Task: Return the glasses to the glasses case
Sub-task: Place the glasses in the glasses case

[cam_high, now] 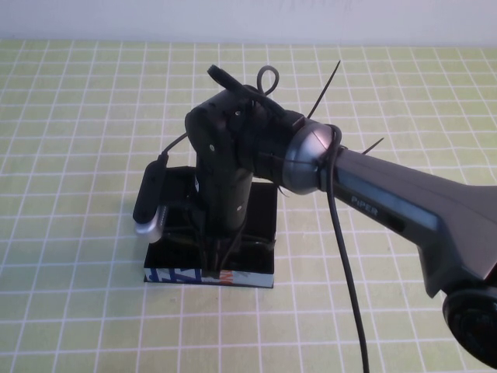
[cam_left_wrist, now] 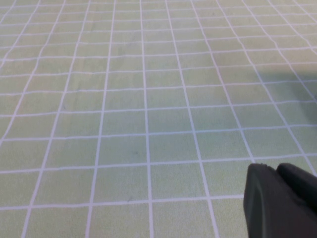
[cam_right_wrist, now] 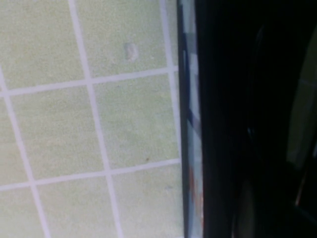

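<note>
The glasses case (cam_high: 256,214), a black box with a blue, white and orange printed front, lies mid-table in the high view. My right arm reaches over it and my right gripper (cam_high: 220,247) points straight down into the case, its fingertips showing below the wrist. Thin dark bars below the wrist are the gripper's fingers, and the glasses show in part on both sides of them. The right wrist view shows the case's printed front (cam_right_wrist: 190,124) edge-on beside dark shapes. My left gripper (cam_left_wrist: 277,171) hangs shut and empty over bare mat, away from the case.
A green mat with a white grid (cam_high: 85,116) covers the table all around the case. The right arm's cable (cam_high: 345,264) hangs down toward the front edge. A white wall runs along the far side.
</note>
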Robot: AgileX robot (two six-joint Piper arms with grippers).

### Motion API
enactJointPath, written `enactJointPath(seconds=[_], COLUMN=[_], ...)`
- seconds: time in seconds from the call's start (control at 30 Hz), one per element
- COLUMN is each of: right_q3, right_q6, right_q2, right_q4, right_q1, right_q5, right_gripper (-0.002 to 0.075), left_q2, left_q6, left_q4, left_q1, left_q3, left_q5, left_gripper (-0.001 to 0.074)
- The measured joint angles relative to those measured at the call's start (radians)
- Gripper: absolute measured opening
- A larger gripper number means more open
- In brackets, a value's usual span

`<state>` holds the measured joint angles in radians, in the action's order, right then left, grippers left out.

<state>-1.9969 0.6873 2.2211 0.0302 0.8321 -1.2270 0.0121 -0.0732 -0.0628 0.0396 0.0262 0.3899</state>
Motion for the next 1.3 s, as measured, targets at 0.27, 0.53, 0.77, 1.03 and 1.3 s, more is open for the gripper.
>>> enactJointPath(seconds=[0.27, 0.53, 0.77, 1.03, 1.3], right_q3=[0.0, 0.0, 0.0, -0.013, -0.037], right_q6=[0.007, 0.016, 0.021, 0.02, 0.02], right_q2=[0.012, 0.017, 0.019, 0.021, 0.025], right_q4=[-0.004, -0.002, -0.002, 0.002, 0.002], right_q1=[0.0, -0.002, 0.001, 0.004, 0.015], right_q5=[0.0, 0.0, 0.0, 0.0, 0.0], right_gripper=[0.0065, 0.0065, 0.0064, 0.0064, 0.0064], left_q2=[0.0, 0.0, 0.0, 0.0, 0.0], left_q6=[0.0, 0.0, 0.0, 0.0, 0.0], left_q4=[0.0, 0.0, 0.0, 0.0, 0.0], left_q1=[0.0, 0.0, 0.0, 0.0, 0.0], left_q3=[0.0, 0.0, 0.0, 0.0, 0.0], left_q5=[0.0, 0.0, 0.0, 0.0, 0.0], left_gripper=[-0.0002, -0.0002, -0.0002, -0.0002, -0.0002])
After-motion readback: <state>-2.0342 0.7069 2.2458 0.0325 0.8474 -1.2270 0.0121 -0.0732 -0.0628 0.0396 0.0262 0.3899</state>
